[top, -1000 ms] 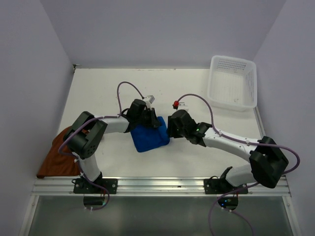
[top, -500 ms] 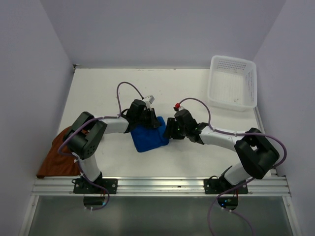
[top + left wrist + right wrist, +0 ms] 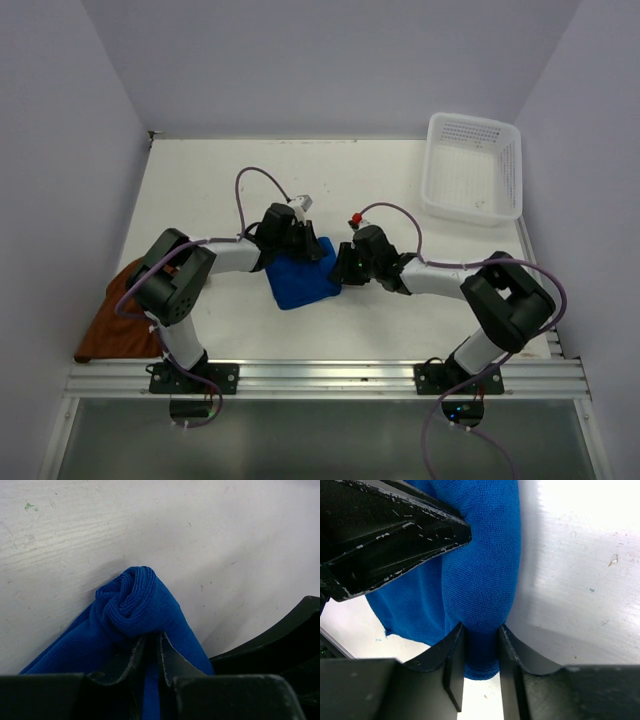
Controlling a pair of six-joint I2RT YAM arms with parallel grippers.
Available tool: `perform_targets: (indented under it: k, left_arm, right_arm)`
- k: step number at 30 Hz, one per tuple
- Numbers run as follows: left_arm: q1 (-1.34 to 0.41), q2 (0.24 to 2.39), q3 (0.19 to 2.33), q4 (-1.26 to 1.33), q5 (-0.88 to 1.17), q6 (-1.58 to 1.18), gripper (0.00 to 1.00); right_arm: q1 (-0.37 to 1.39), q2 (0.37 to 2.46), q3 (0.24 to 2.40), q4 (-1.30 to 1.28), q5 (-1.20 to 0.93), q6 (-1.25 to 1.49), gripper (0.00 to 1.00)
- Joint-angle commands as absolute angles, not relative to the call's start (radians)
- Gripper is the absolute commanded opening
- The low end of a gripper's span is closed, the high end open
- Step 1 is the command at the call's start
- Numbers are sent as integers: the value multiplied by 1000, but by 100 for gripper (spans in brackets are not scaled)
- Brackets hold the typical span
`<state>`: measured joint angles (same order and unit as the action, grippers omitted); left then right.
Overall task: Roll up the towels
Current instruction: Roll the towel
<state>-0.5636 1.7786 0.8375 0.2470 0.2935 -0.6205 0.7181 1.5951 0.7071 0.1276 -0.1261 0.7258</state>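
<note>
The blue towel (image 3: 303, 281) lies partly rolled mid-table, its rolled edge along the far right side. My left gripper (image 3: 314, 250) is shut on the far end of the roll, and a fold of blue cloth (image 3: 134, 599) bunches just past its fingertips (image 3: 149, 642). My right gripper (image 3: 346, 268) is shut on the near right end of the roll (image 3: 485, 580), one finger pressing on each side (image 3: 480, 640). The left gripper's fingers (image 3: 395, 535) show dark in the right wrist view. The rust-brown towel (image 3: 112, 322) lies crumpled at the table's left edge, untouched.
A white perforated basket (image 3: 428, 170) stands at the back right corner. The table's metal rail (image 3: 320, 375) runs along the near edge by the arm bases. Walls close in the left, right and back.
The right arm has swung in toward the blue towel and its jaws have narrowed onto the roll's end. The left gripper and both towels have stayed put.
</note>
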Motion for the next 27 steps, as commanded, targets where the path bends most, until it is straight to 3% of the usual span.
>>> perform_targets:
  k: [1, 13, 17, 27]
  left_arm:
    - [-543, 1798, 811, 118, 212, -603, 16]
    - [-483, 1770, 922, 32, 218, -571, 16]
    - [-479, 1733, 937, 9, 210, -561, 17]
    - [-466, 1723, 920, 3, 201, -551, 18]
  right_arm:
    - [713, 1617, 663, 130, -114, 709, 29]
    - [756, 1554, 624, 83, -26, 629, 5]
    - [796, 1539, 676, 3, 75, 618, 0]
    - [907, 1566, 816, -193, 270, 572, 0]
